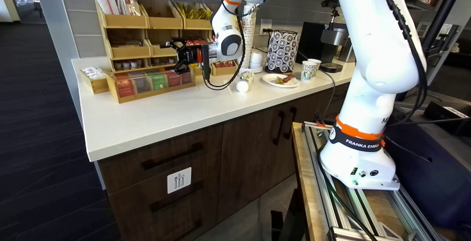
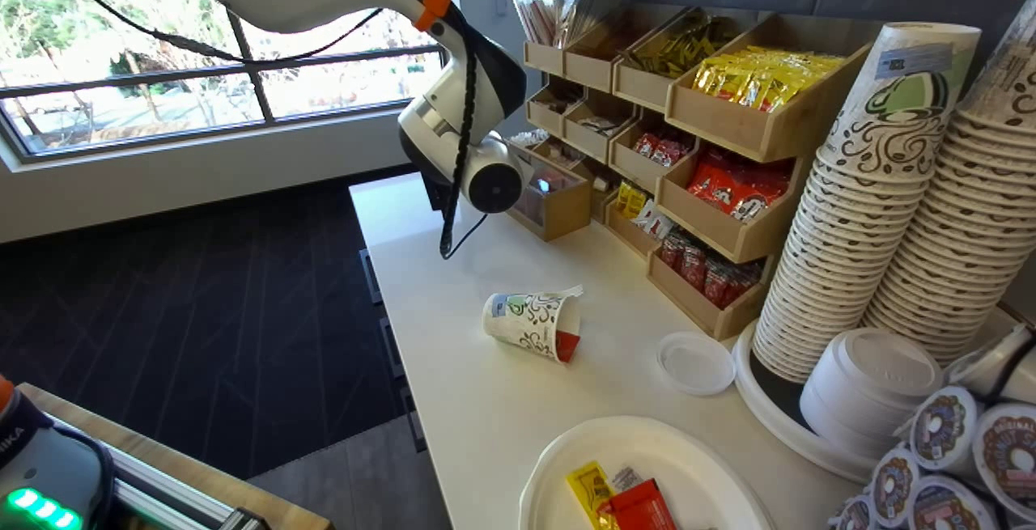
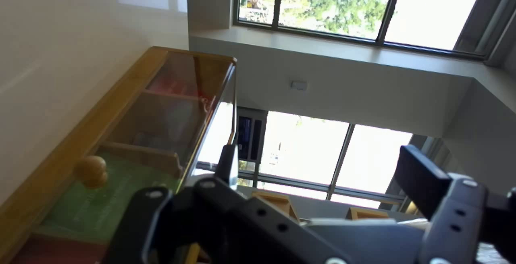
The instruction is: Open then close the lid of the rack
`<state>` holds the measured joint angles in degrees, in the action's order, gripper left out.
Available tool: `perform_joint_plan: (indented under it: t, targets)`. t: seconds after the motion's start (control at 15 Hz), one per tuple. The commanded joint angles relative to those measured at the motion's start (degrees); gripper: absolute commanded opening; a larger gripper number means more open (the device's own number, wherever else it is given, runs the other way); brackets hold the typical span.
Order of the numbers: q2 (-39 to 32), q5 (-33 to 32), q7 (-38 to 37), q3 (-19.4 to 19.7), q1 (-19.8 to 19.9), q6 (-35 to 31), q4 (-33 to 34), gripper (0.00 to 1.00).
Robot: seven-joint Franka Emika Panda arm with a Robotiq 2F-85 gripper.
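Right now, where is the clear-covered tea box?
In an exterior view, the tea box sits on the left part of the counter, right of a small tray and in front of the tiered rack, with the tool near its right end.

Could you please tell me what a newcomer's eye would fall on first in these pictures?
Probably the large white robot arm, stretched over the counter with its open gripper close to the clear-lidded rack. Next might come the tall stacks of paper cups beside the wooden organizer and, nearer the counter's front edge, a tipped cup lying on its side, a red packet at its mouth.
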<state>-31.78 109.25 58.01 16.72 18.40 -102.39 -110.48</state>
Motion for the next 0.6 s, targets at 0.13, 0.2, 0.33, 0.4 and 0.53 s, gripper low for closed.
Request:
perform_joint_plan:
  t: [0.13, 0.2, 0.33, 0.4, 0.53]
  targets:
    - [-0.07, -4.62, -1.95, 0.70, -1.35, -4.77, -1.86, 1.00]
    - [-0.42, -4.40, -2.07, 0.52, -1.41, -5.89, -1.80, 1.00]
    - [-1.40, -3.40, -1.91, 0.14, -1.41, -7.58, -1.22, 1.00]
    - [-1.88, -3.20, -1.97, 0.00, -1.42, -8.20, -0.93, 1.00]
    - [-2.65, -2.80, -2.09, -0.27, -1.47, -9.08, -0.59, 1.00]
